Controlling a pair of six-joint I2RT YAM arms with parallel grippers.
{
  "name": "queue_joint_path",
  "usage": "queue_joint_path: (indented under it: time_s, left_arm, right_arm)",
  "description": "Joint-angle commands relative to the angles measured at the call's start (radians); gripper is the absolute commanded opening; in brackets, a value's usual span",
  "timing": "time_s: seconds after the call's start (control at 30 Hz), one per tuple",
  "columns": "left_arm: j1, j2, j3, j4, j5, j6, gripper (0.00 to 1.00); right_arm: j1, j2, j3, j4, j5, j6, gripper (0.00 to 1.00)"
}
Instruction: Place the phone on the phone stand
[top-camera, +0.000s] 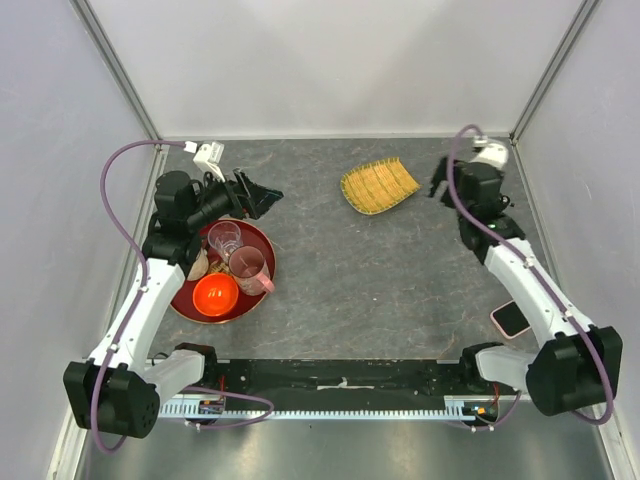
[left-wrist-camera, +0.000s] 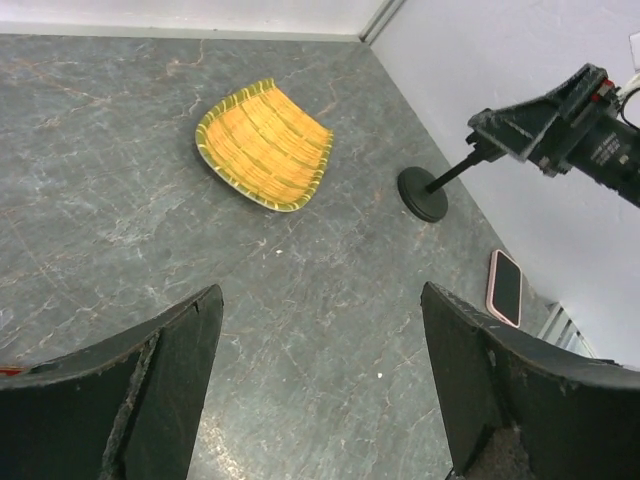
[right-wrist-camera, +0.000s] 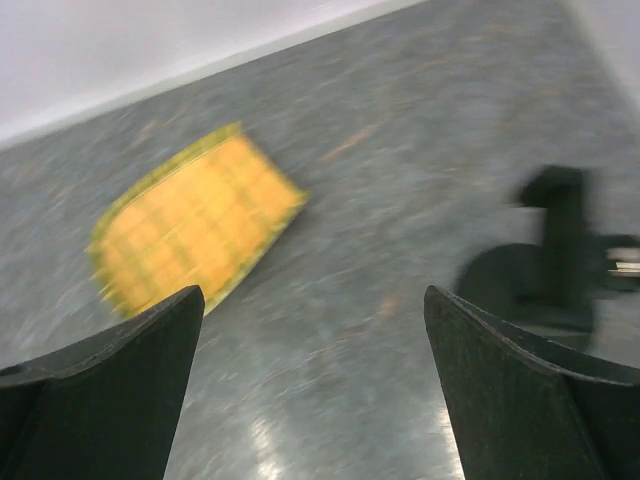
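On one table (top-camera: 380, 290) are counted one red tray (top-camera: 252, 297), one yellow woven plate (top-camera: 380, 186), one orange bowl (top-camera: 215, 293), one glass (top-camera: 224, 238), one pink cup (top-camera: 250, 268), one phone (top-camera: 510, 318) and one stand (left-wrist-camera: 423, 193). The left gripper (left-wrist-camera: 320, 320) is seen spread wide, nothing held. The right gripper (right-wrist-camera: 310, 310) is likewise wide and empty, with the stand blurred just ahead on its right. The phone is laid flat by the right wall, beside the right arm, well apart from both grippers.

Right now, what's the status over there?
Open and empty: left end effector, right end effector. The phone lies flat on table, off the phone stand. Nothing between them.
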Motion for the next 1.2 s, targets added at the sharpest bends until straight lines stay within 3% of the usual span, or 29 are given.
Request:
queue_joint_path:
  time_s: [0.0, 0.13, 0.27, 0.37, 0.43, 0.57, 0.63, 0.83, 1.1, 1.17]
  left_arm:
    - [0.001, -0.035, -0.014, 0.074, 0.035, -0.052, 0.86]
    - [0.002, -0.037, -0.021, 0.087, 0.041, -0.071, 0.86]
    - [0.001, -0.029, -0.021, 0.095, 0.070, -0.090, 0.84]
    - [0.002, -0.044, -0.025, 0.085, 0.041, -0.076, 0.84]
    - [-0.001, -0.044, -0.027, 0.081, 0.033, -0.072, 0.84]
    - [-0.001, -0.041, -0.021, 0.075, 0.046, -0.075, 0.84]
    - [0.001, -0.040, -0.027, 0.087, 0.050, -0.078, 0.84]
    - [-0.001, -0.011, -0.024, 0.086, 0.070, -0.087, 0.83]
    - [0.001, -0.012, -0.025, 0.089, 0.072, -0.091, 0.83]
    - [-0.001, -0.012, -0.025, 0.089, 0.073, -0.091, 0.82]
  right_arm:
    - [-0.195, -0.073, 0.025, -0.003, -0.045, 0.044, 0.98]
    - [-0.251, -0.064, 0.074, -0.075, 0.073, 0.021, 0.98]
    - [-0.339, 0.080, 0.143, -0.149, 0.113, 0.087, 0.97]
    - [-0.372, 0.178, 0.253, -0.286, 0.124, 0.133, 0.85]
    - [-0.372, 0.186, 0.253, -0.271, 0.125, 0.115, 0.80]
    - [-0.372, 0.229, 0.272, -0.258, 0.141, 0.038, 0.58]
    - [-0.373, 0.255, 0.299, -0.261, 0.077, -0.050, 0.57]
    - [-0.375, 0.375, 0.421, -0.375, 0.058, -0.071, 0.54]
    - [-0.378, 0.357, 0.393, -0.383, 0.001, -0.082, 0.51]
    - [-0.376, 0.361, 0.385, -0.378, -0.002, -0.092, 0.43]
